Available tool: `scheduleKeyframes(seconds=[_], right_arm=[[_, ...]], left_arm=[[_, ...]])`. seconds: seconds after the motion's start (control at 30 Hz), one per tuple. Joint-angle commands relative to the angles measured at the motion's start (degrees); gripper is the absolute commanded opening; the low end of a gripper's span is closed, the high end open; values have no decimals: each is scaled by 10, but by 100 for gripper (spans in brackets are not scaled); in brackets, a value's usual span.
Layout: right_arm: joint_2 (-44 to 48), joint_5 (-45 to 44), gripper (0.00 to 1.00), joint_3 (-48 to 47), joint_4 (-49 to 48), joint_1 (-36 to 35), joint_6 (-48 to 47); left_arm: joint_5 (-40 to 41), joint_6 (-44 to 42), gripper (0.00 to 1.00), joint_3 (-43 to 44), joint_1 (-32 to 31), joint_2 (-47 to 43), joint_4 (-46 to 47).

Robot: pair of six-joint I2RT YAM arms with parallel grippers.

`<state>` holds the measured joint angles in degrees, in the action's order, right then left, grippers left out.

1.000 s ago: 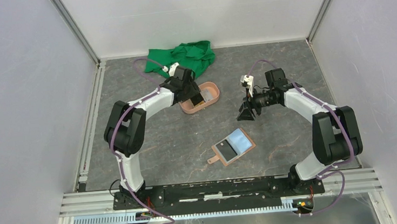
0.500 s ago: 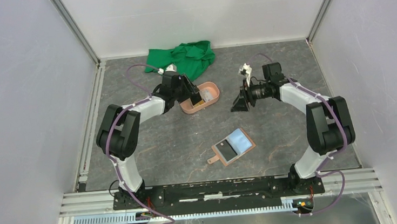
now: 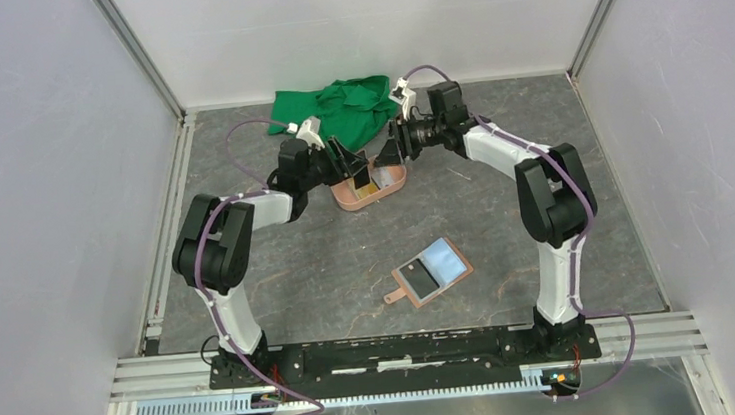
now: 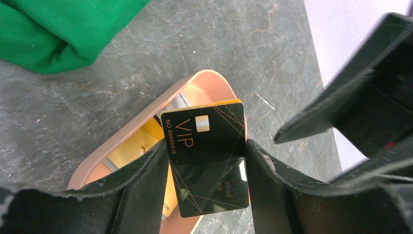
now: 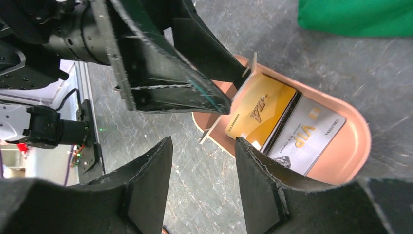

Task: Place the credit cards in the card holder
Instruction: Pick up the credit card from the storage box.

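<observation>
Black card (image 4: 209, 165): left gripper (image 4: 205, 146) is clamping it by its edges above the pink tray (image 4: 214, 78), far centre, apparently offering it. Right gripper (image 5: 203, 144): jaws apart, facing it. Card holder (image 3: 432, 272): lying open, near centre.

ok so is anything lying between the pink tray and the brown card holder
No. In the top view, only bare grey table runs between the pink tray and the card holder.

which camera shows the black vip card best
The left wrist view: the black vip card sits face-on and large, gripped by the left pincer, with its lettering readable. The right wrist view catches it nearly edge-on, as a thin sliver. The top view shows only a tiny dark patch.
</observation>
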<state>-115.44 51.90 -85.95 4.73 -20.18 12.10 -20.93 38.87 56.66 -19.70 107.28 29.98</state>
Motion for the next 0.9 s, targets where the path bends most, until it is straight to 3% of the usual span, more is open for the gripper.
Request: scheduleKeyframes(seconds=[0.0, 0.3, 0.87], right_arm=[[-22, -13, 56, -19, -31, -4, 49], [-51, 21, 52, -13, -59, -9, 73], [-55, 66, 49, 8, -119, -18, 110]], left_arm=[[-77, -25, 34, -23, 11, -9, 117], [-110, 3, 31, -41, 22, 6, 174], [-111, 18, 30, -49, 30, 12, 188]])
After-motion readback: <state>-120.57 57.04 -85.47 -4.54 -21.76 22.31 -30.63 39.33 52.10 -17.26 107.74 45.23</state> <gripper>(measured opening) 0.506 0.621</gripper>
